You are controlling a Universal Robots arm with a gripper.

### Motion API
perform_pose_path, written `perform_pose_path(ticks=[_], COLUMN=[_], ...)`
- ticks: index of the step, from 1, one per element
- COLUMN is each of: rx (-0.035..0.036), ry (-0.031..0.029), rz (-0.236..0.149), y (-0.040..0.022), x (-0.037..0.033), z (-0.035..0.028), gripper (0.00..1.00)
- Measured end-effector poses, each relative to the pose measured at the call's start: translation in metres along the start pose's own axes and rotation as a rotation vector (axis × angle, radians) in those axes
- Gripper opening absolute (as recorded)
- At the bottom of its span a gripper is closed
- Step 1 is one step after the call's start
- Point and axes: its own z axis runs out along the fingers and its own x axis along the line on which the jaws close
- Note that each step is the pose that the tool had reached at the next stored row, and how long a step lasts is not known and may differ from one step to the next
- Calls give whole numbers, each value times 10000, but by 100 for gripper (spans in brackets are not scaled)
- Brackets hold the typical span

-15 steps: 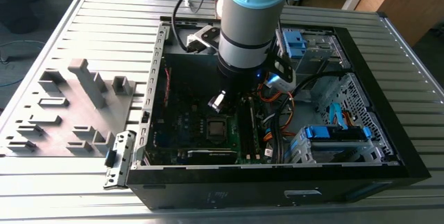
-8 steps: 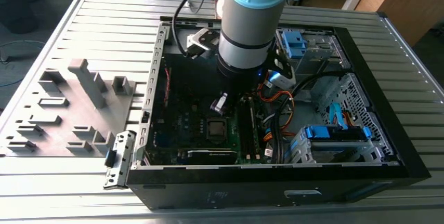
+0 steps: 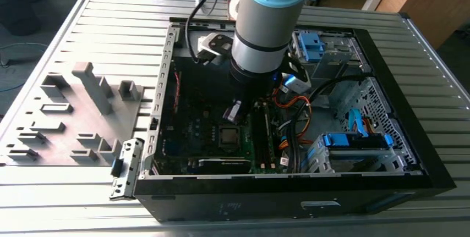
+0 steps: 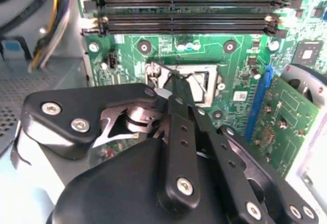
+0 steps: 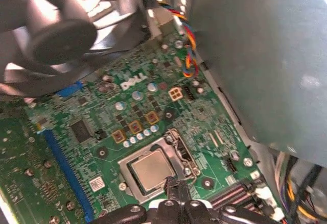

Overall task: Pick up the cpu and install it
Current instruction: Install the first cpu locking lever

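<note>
- CPU (image 5: 152,169) is not in my grasp. It lies flat in the socket (image 5: 179,150), silver top up, near the middle of the board (image 5: 148,106).
- Nearest the wrist cameras is my gripper (image 4: 177,83). Its fingers are drawn together to a narrow tip, with nothing that I can see between them. In both wrist views the tip hangs just over the socket's edge, beside the chip rather than over its middle. Whether it touches the frame I cannot tell.
- Step in hand, as I judge it: the pick and the drop-in look done, and I am at the seating end of the job. A metal frame appears to sit round the chip, but I cannot tell if its lever is latched.
- Whatever I command from here calls, I think, for small, straight motion. The tip is close to the frame and to the chip's top, so a sideways drift could scrape either or nudge the chip askew.
- Beyond the socket, black RAM slots (image 4: 189,17) run along one board edge, and a long blue slot (image 5: 64,168) lies on another side.
- Farther off, a fan (image 5: 51,35) and coloured cables (image 5: 190,60) crowd the board's far corner.
- Farthest, in the exterior view, the open case (image 3: 294,177) rests on a slatted table (image 3: 118,33), with the arm (image 3: 264,22) reaching down into it.
</note>
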Motion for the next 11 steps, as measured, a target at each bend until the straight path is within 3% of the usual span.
perform_pose_path(ticks=[2,7,8,11], rx=[-3,-22,-68,-402], ry=[28,37,64,282], rz=[-199,-239,-241,-248], y=[0,-10,-21,-74], x=[0,-7,-13,-43], z=[4,7,11,18], gripper=[11,11,11,11])
